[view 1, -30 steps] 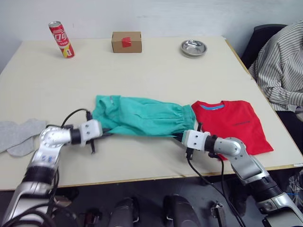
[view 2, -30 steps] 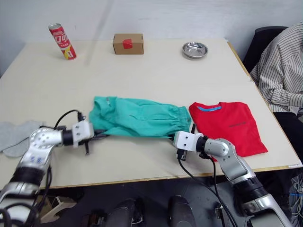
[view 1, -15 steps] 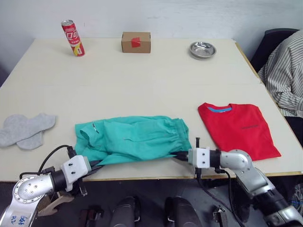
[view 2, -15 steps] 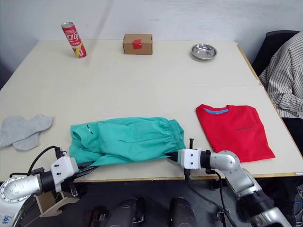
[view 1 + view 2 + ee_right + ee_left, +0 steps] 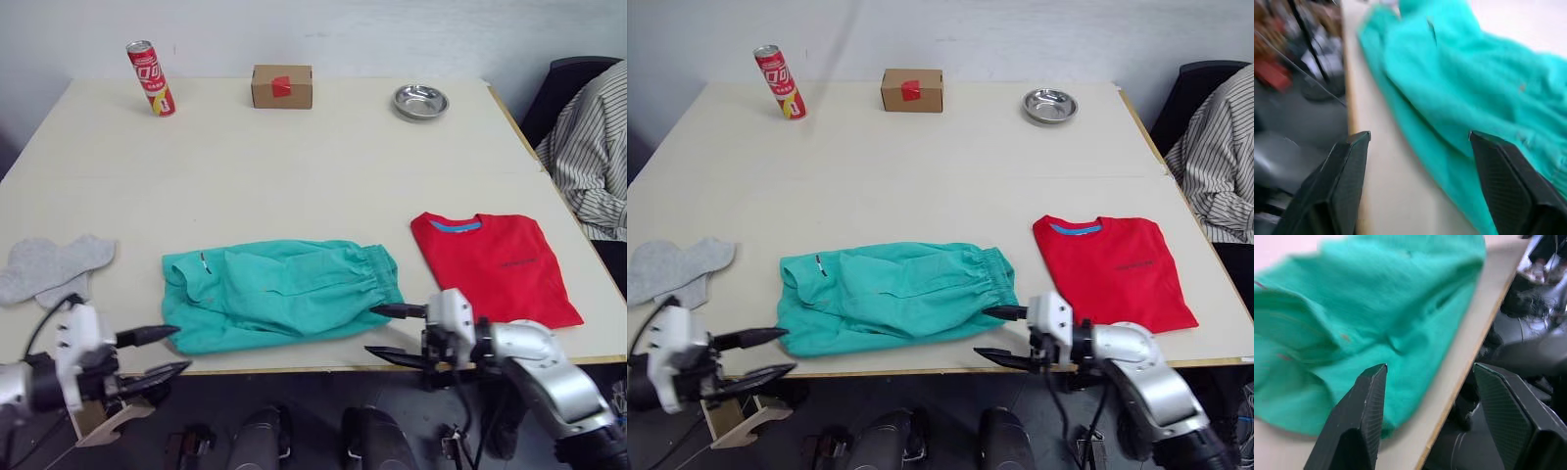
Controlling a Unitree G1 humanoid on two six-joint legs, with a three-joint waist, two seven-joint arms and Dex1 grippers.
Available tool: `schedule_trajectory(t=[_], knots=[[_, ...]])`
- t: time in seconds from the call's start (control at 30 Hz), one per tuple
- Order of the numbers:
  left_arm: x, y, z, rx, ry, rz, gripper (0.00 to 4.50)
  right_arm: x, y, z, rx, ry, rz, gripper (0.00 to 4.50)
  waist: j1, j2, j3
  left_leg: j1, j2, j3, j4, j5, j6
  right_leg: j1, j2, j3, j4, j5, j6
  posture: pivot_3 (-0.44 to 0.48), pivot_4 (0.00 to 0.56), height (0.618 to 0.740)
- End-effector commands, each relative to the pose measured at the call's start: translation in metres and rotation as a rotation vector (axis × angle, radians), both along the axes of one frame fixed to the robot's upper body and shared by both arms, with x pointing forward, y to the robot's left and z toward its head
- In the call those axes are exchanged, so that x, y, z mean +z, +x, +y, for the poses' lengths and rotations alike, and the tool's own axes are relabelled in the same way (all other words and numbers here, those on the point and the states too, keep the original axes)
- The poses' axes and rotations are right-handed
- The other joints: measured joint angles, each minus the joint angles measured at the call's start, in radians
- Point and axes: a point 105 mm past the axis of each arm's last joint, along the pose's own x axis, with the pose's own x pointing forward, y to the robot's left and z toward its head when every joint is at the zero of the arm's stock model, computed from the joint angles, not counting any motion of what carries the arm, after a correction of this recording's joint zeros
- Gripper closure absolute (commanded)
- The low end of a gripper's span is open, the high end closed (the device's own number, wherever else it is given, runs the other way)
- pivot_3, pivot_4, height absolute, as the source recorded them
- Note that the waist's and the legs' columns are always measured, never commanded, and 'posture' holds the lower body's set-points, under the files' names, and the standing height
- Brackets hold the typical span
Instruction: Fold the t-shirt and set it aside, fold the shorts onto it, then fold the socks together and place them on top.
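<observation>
**Listener:** On the table, what lies where, going left to right from the shorts?

**Operator:** Far left of the shorts [image 5: 279, 294], near the table [image 5: 323, 166] edge, I see the two grey socks [image 5: 49, 269] lying loose and overlapping. The shorts sit at the middle of the near edge, teal, roughly doubled over, waistband end toward the right. Just right of the shorts, a small gap apart, lies the t-shirt [image 5: 495, 264], red, folded into a neat rectangle with the collar facing away from me. Far behind the shorts stand a red can [image 5: 152, 78], a small cardboard box [image 5: 282, 86] and a metal bowl [image 5: 419, 100]. A person in a striped shirt [image 5: 593, 147] sits off the right side.

**Listener:** And your grippers?

**Operator:** My left gripper [image 5: 157, 352] hangs off the near edge at the shorts' left corner, fingers spread wide, holding nothing. My right gripper [image 5: 397, 333] sits at the shorts' right corner, also spread and empty, both pointing inward along the table edge.

**Listener:** What worries you?

**Operator:** The shorts lie very close to the near edge, so I judge a clumsy regrasp could drag them off. The fold looks uneven on the left, and lifting by one layer might undo it. Carrying them rightward, I could also rumple the t-shirt if I land low.
</observation>
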Motion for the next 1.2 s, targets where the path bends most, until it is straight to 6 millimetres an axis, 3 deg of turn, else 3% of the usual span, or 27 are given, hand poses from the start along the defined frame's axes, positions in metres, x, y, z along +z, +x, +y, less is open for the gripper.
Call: schedule_trajectory(t=[0.03,0.13,0.27,0.37,0.47,0.6,0.67,0.77,0.97,1.07,1.2], knots=[[0.015,0.005,-0.020,-0.062,-0.052,-0.035,2.17,0.018,-0.007,0.009,0.068,0.083,0.006,2.15,0.000,0.000,0.000,0.000,0.000,0.000,0.000,0.000,0.000,0.000,0.000,0.000,0.000,0.000,0.000,0.000,0.150,0.740],[0.006,0.016,-0.045,-0.109,-0.054,-0.060,3.06,0.018,0.008,0.033,0.047,0.063,-0.091,3.14,-0.003,0.000,0.000,0.000,0.000,0.000,0.000,0.002,-0.005,0.000,0.000,0.000,0.000,0.000,0.000,0.000,0.150,0.740],[-0.027,0.018,-0.073,-0.218,0.020,-0.045,4.34,-0.013,0.025,0.070,0.085,-0.119,-0.309,4.50,-0.007,0.001,0.000,-0.001,0.000,0.003,-0.003,0.003,-0.007,-0.003,0.002,0.002,0.000,0.001,0.000,0.000,0.150,0.740],[-0.049,0.018,-0.084,-0.257,0.060,-0.042,4.47,-0.016,0.046,0.095,0.029,-0.117,-0.378,4.50,-0.007,0.001,0.000,-0.002,0.000,0.005,-0.004,0.004,-0.008,-0.005,0.005,0.002,0.000,0.000,0.000,0.000,0.150,0.740],[-0.053,0.043,-0.085,-0.143,0.060,-0.131,4.47,-0.009,0.063,0.105,-0.041,-0.099,-0.421,4.50,-0.004,0.001,0.000,-0.002,0.001,0.007,-0.003,0.004,-0.009,-0.005,0.006,0.003,0.000,0.000,0.000,0.000,0.150,0.740],[-0.049,0.076,-0.077,0.052,0.036,-0.224,4.47,-0.003,0.082,0.099,-0.148,-0.106,-0.438,4.50,0.000,0.000,-0.001,-0.002,0.001,0.003,0.001,0.004,-0.008,-0.003,0.005,0.002,0.002,0.001,0.000,0.000,0.150,0.740],[-0.045,0.084,-0.077,0.103,-0.006,-0.239,4.47,-0.003,0.089,0.096,-0.187,-0.119,-0.437,4.50,-0.002,0.000,-0.001,-0.002,0.001,0.003,0.001,0.004,-0.007,-0.003,0.005,0.002,0.002,0.001,0.001,0.000,0.150,0.740],[-0.053,0.101,-0.064,0.228,0.027,-0.233,4.47,-0.016,0.110,0.085,-0.296,-0.185,-0.396,4.50,-0.005,0.000,-0.001,-0.001,0.001,0.003,0.000,0.004,-0.007,-0.003,0.005,0.002,0.002,0.001,0.001,0.000,0.150,0.740],[-0.066,0.106,-0.039,0.393,-0.003,-0.135,4.47,-0.018,0.133,0.066,-0.462,-0.170,-0.339,4.50,-0.007,0.000,-0.001,-0.002,0.002,0.004,0.001,0.007,-0.003,-0.004,0.007,0.002,0.009,0.001,0.000,0.000,0.150,0.740],[-0.071,0.104,-0.026,0.481,-0.040,-0.084,4.47,-0.025,0.144,0.048,-0.569,-0.190,-0.303,4.50,-0.005,-0.001,-0.001,-0.001,0.002,0.004,0.002,0.005,-0.007,-0.003,0.006,0.003,0.008,0.001,0.000,0.000,0.150,0.740],[-0.072,0.103,-0.005,0.617,-0.106,-0.060,4.47,-0.017,0.156,0.025,-0.724,-0.129,-0.302,4.50,-0.003,-0.002,-0.002,0.000,0.001,0.004,0.002,0.005,-0.007,-0.002,0.004,0.003,0.008,0.001,0.000,0.000,0.150,0.740]])
